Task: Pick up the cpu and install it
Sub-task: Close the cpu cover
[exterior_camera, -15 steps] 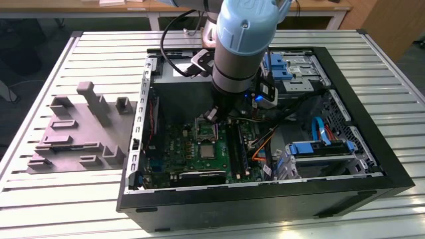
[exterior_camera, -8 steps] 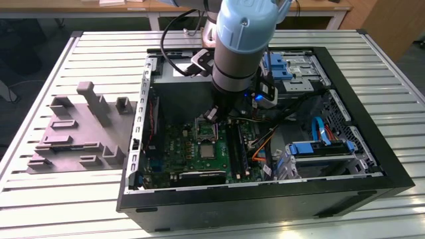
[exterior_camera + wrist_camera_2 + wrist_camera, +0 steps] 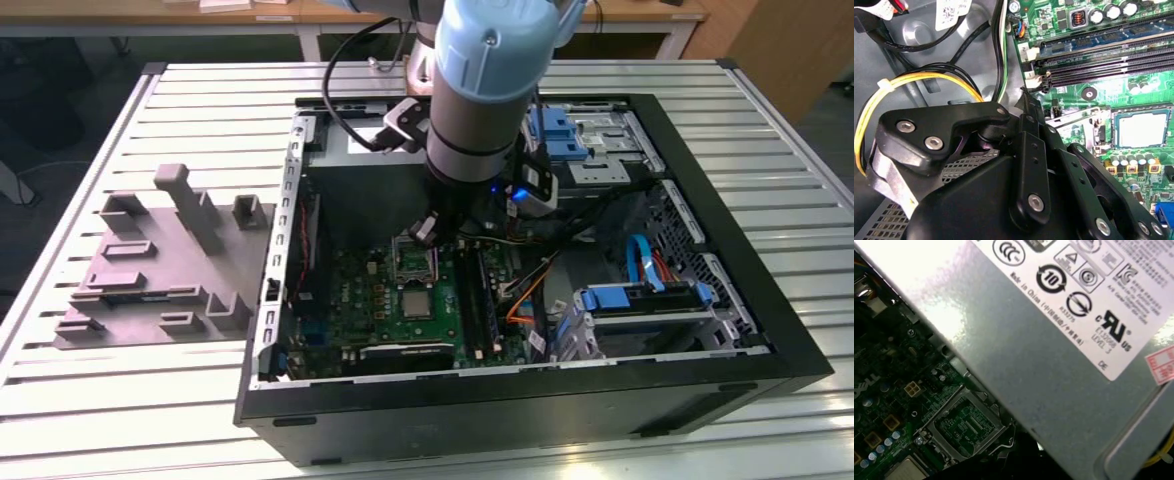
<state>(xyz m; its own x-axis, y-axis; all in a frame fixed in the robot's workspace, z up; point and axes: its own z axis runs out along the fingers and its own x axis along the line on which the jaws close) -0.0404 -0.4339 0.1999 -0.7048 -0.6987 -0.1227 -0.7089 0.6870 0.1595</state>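
The cpu [image 3: 418, 303] is a small silver square lying flat on the green motherboard inside the open computer case [image 3: 747, 290]. It also appears in the second wrist view as the cpu [image 3: 1143, 130], and as a pale corner, the cpu [image 3: 904, 471], in the first wrist view. Just behind it is the socket's metal frame, swung open, with green board seen through it. My gripper [image 3: 430, 232] hangs over the socket area, a little above the board and apart from the cpu. In the second wrist view my gripper [image 3: 1026, 97] looks shut, with nothing seen between its tips.
A grey power-supply box [image 3: 1054, 355] stands close beside the socket. Memory slots [image 3: 1104, 57] run alongside, and yellow and black cables [image 3: 929, 80] loop nearby. Blue drive brackets [image 3: 641, 295] sit at the exterior view's right. A grey fixture block [image 3: 160, 260] rests on the slatted table outside the case.
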